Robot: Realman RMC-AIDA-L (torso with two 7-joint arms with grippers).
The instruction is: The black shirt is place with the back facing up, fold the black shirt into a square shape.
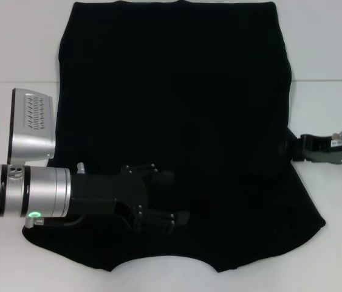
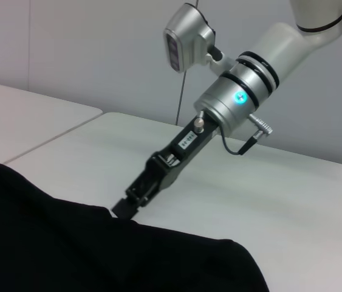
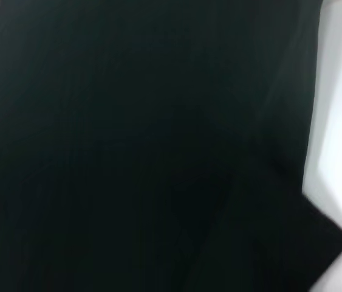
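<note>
The black shirt lies spread flat on the white table, plain side up, with the neckline at the near edge and a sleeve at the near right. My left gripper reaches in from the left and hovers low over the near middle of the shirt, its fingers spread apart. My right gripper sits at the shirt's right edge. In the left wrist view its tip touches the edge of the cloth. The right wrist view is filled by the shirt.
The white table shows a seam line running across behind the shirt. Bare table surface lies around the right arm. The left wrist camera housing sits beside the shirt's left edge.
</note>
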